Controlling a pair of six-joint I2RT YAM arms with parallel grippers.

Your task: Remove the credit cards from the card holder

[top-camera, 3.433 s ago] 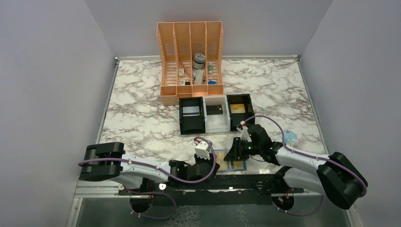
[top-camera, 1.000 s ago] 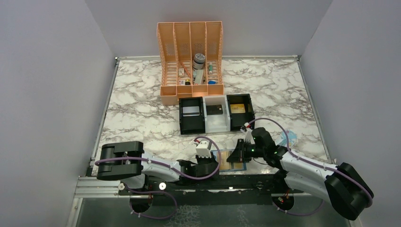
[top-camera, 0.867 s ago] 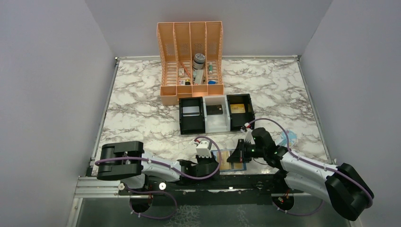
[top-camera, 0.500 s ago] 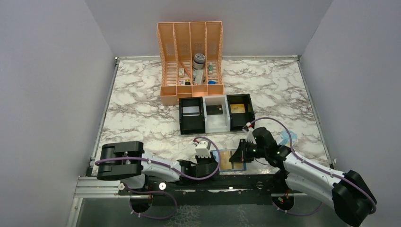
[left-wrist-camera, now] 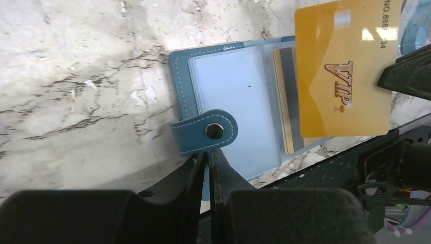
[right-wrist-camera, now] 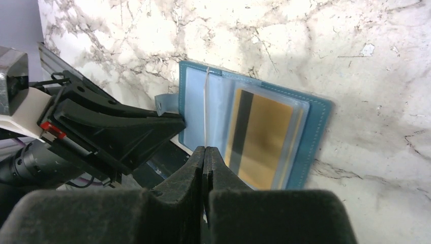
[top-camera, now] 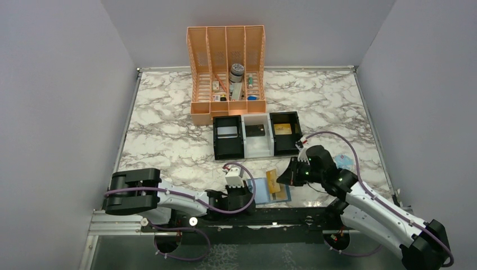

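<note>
At the near edge of the marbled surface point(top-camera: 169, 129), we found the blue card holder point(left-wrist-camera: 228, 96) lying open and flat. Its edge beside the snap tab was clamped in the left pincer point(left-wrist-camera: 207, 155), whose fingers stood a sliver apart around it. Just above, the right pincer point(right-wrist-camera: 204, 150) was shut on one gold credit card point(left-wrist-camera: 343, 71), held clear of the pockets and tilted over the holder's far panel.

We judged the task partly done: that card was out but not set down, and a second credit card point(right-wrist-camera: 259, 137) sat in its clear pocket, yet to be drawn. Whether more lay beneath it we could not tell.

Farther back stood a black-and-white tray point(top-camera: 259, 153) of three compartments, with another gold card point(top-camera: 283, 129) in the one on the right arm's side. Behind it rose an orange file rack point(top-camera: 197, 73) holding small items. A pale blue packet point(top-camera: 343, 162) lay near the right arm. Plain grey walls closed the surface on three sides.
</note>
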